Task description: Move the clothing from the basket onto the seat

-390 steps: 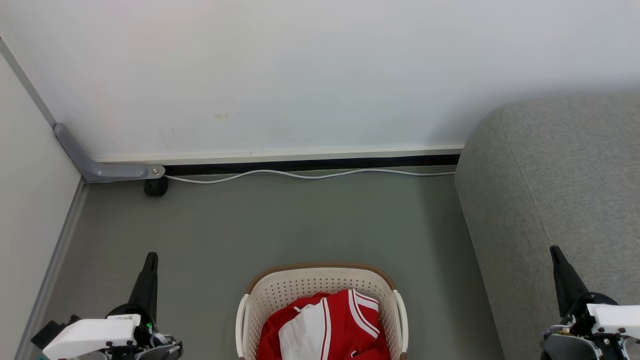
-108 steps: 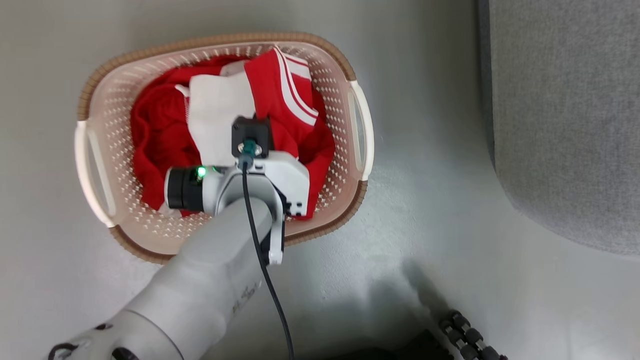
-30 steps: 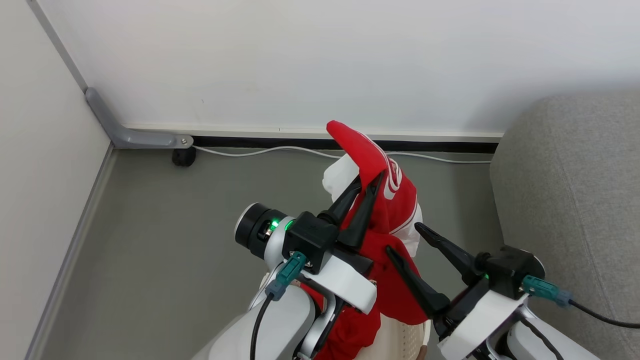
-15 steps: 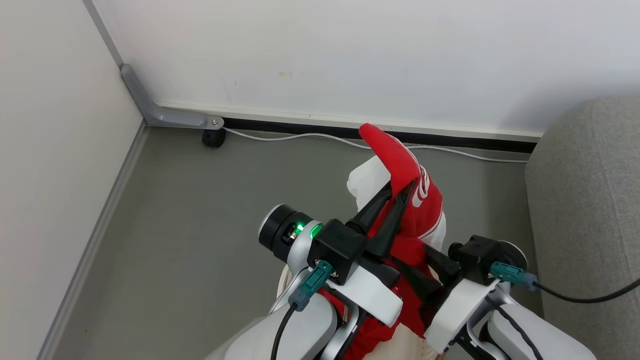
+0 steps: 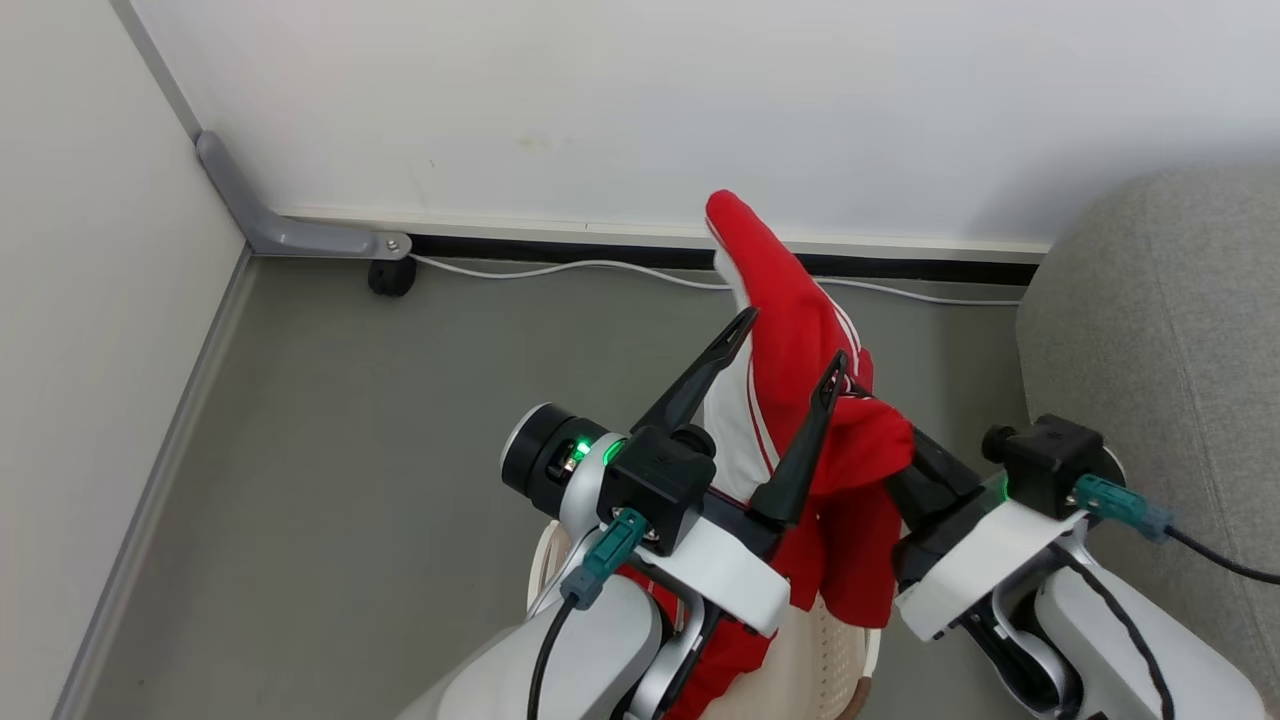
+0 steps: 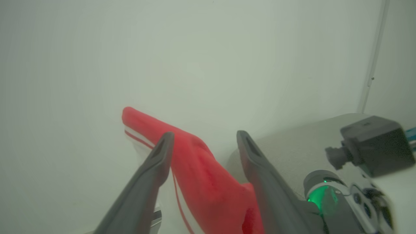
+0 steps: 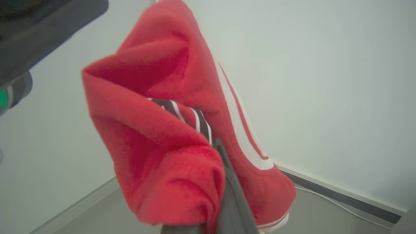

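Left claw (image 5: pixel 790 340): spread wide, fingers either side of the red jersey (image 5: pixel 790 290), no pinch. Jersey is in the air over the laundry basket (image 5: pixel 835 640), top end flopped toward the wall, lower end hanging near the rim. Can't tell what's left inside. Right claw (image 5: pixel 905 458): clamped shut on a bunched red fold mid-garment. Sofa (image 5: pixel 1150 300) just to its right. My read: light, limp, not fragile, will drape and swing. Bunched fold is the safe hold; a single layer could slip.
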Motion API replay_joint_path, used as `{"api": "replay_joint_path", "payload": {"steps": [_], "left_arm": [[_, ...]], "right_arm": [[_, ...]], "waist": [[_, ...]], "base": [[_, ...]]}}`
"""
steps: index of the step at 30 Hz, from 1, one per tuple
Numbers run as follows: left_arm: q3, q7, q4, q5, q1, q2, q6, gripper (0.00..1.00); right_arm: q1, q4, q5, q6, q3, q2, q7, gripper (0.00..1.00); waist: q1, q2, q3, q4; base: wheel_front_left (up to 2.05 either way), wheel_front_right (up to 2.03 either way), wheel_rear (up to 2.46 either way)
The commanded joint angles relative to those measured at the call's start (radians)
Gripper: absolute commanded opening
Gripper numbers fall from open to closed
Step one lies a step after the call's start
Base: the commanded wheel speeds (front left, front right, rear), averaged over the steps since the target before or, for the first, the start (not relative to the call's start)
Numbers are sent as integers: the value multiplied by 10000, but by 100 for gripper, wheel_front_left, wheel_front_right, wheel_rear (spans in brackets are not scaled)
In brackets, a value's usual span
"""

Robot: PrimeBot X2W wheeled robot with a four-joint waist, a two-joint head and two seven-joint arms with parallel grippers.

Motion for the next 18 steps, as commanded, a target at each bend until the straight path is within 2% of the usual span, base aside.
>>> {"api": "replay_joint_path", "payload": {"steps": [1, 8, 11, 18], "left_arm": [[469, -55, -143, 71, -135, 31, -66, 100], [718, -55, 144, 235, 329, 31, -459, 100], [796, -55, 280, 231, 459, 31, -586, 100], [1253, -55, 664, 240, 970, 31, -1158, 100]], "right_arm": [[285, -473, -18, 39, -380, -116, -61, 0], [856, -1268, -108, 39, -2173, -218, -61, 0], [950, -1441, -150, 39, -2588, -228, -61, 0], [1101, -1807, -202, 39, -3702, -241, -61, 0]], "waist": [[1, 0, 16, -156], [1, 0, -43, -678], [1, 0, -90, -886], [1, 0, -401, -2078]], "base": [[0, 0, 0], [0, 0, 0], [0, 0, 0], [0, 0, 0]]}}
